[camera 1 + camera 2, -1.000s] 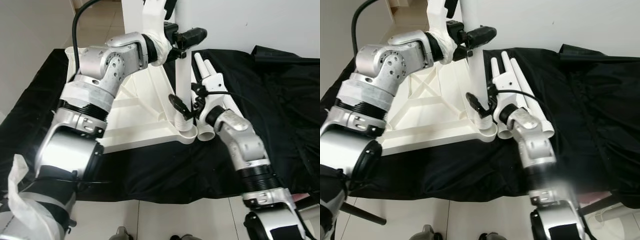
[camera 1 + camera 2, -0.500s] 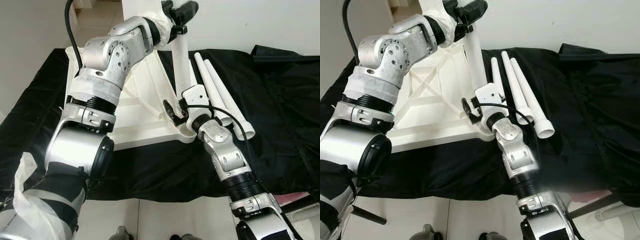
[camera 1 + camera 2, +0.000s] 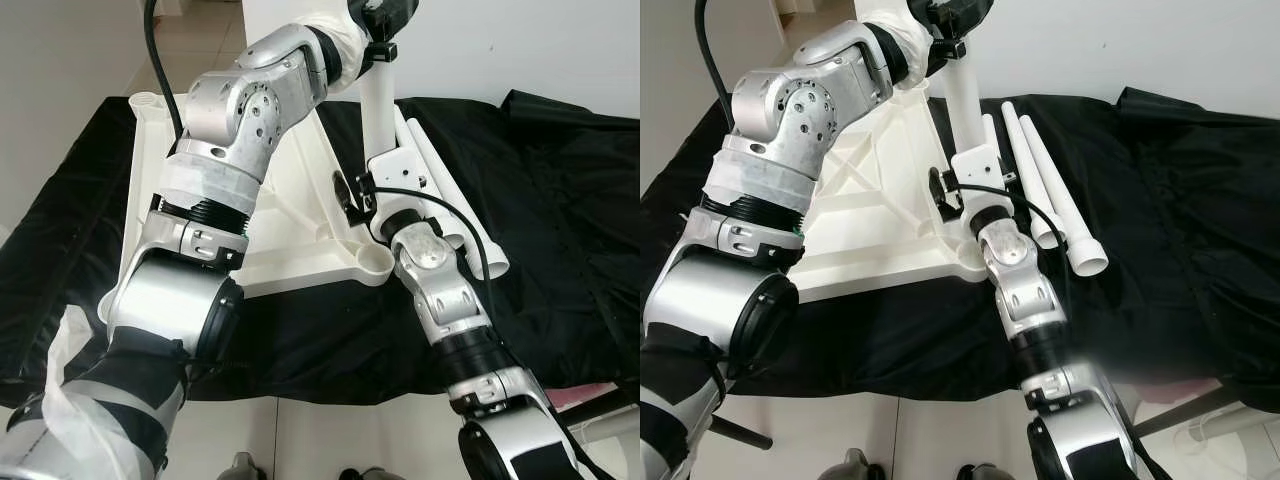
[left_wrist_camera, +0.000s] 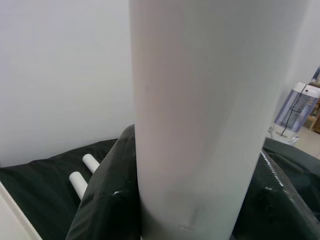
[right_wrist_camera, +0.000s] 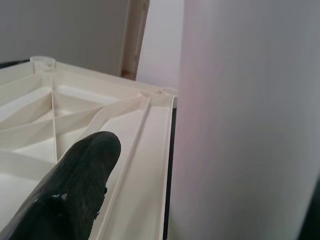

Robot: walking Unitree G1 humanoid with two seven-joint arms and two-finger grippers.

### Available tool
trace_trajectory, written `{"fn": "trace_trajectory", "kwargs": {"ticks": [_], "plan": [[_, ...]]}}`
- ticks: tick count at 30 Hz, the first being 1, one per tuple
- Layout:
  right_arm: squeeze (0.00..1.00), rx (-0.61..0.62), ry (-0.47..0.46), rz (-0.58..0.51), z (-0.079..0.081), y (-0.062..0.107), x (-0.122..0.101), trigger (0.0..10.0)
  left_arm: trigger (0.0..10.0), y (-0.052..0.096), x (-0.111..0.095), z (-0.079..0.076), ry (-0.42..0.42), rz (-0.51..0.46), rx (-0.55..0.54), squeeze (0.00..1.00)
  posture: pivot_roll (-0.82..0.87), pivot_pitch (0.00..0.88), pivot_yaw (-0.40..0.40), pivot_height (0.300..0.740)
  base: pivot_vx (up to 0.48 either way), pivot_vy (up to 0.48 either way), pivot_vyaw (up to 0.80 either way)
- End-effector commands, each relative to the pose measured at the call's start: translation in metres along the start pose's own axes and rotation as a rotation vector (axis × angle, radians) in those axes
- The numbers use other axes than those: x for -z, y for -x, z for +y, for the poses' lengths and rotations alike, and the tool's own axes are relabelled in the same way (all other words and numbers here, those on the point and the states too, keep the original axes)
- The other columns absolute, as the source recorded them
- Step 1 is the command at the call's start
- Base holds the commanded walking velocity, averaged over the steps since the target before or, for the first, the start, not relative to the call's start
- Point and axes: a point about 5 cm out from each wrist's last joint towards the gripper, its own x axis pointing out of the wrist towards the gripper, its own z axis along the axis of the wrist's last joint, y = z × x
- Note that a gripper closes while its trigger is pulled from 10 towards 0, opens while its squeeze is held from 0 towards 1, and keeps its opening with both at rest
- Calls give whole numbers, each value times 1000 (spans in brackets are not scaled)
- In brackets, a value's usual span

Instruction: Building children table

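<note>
While the tabletop [image 3: 270, 230] lay upside down on the black cloth [image 3: 560, 200], the left gripper [image 3: 385, 15] pinched a white leg [image 3: 377, 115] at its upper end, above the top's near corner socket [image 3: 372, 262]. Lower, the right gripper [image 3: 355, 195] straddled that leg; grip unclear. Spare legs [image 3: 1045, 180] lay just beside the top.
</note>
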Motion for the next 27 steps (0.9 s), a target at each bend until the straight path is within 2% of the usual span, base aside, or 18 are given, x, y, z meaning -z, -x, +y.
{"fn": "trace_trajectory", "kwargs": {"ticks": [1, 4, 5, 6, 7, 8, 10, 11, 22, 23, 25, 26, 27], "plan": [[0, 17, -9, -5, -1, -2, 0, 10000, 10000, -1, -7, -5, -31, -20, 11, 0, -47, 80, 15, 740, 0, 0, 0], [0, 27, 6, -5, -1, -4, -1, 10000, 10000, -1, -8, -7, -37, -21, 11, 0, -45, 80, 15, 740, 0, 0, 0], [0, 35, 5, -5, -2, -5, -1, 8745, 10000, -1, -8, -8, -43, -22, 10, 0, -43, 77, 17, 740, 0, 0, 0], [0, 39, 2, -3, -2, -5, -1, 4235, 10000, -1, -8, -8, -45, -24, 8, 0, -41, 76, 19, 740, 0, 0, 0], [0, 39, 2, -3, -2, -5, -1, 4235, 10000, -1, -8, -8, -45, -24, 8, 0, -41, 76, 19, 740, 0, 0, 0], [0, 43, 0, -3, -2, -6, 0, 1765, 10000, -1, -8, -9, -46, -26, 6, 0, -41, 76, 19, 740, 0, 0, 0], [0, 56, -2, 13, -3, -7, 2, 1373, 10000, -2, -9, -9, -46, -28, 6, 0, -39, 77, 19, 740, 0, 0, 0], [0, 63, -16, 26, -3, -7, 4, 0, 10000, -2, -9, -9, -47, -30, 5, 0, -39, 77, 21, 740, 0, 0, 0], [0, 112, -35, 58, -10, -8, 10, 0, 10000, -3, -9, -14, -54, -37, 30, 0, -39, 61, 28, 740, 0, 0, 0], [0, 116, -37, 58, -10, -8, 10, 2510, 10000, -3, -9, -15, -58, -42, 42, 0, -41, 59, 30, 740, 0, 0, 0], [0, 119, -38, 58, -10, -8, 10, 2510, 10000, -3, -8, -16, -61, -45, 50, 0, -41, 59, 30, 740, 0, 0, 0], [0, 125, -61, 61, -10, -9, 10, 10000, 10000, -2, -8, -19, -58, -55, 75, 0, -41, 54, 31, 740, 0, 0, 0], [0, 130, -75, 62, -10, -9, 11, 10000, 10000, 0, -8, -22, -43, -78, 109, 1000, -41, 50, 32, 740, 0, 0, 0]]}}
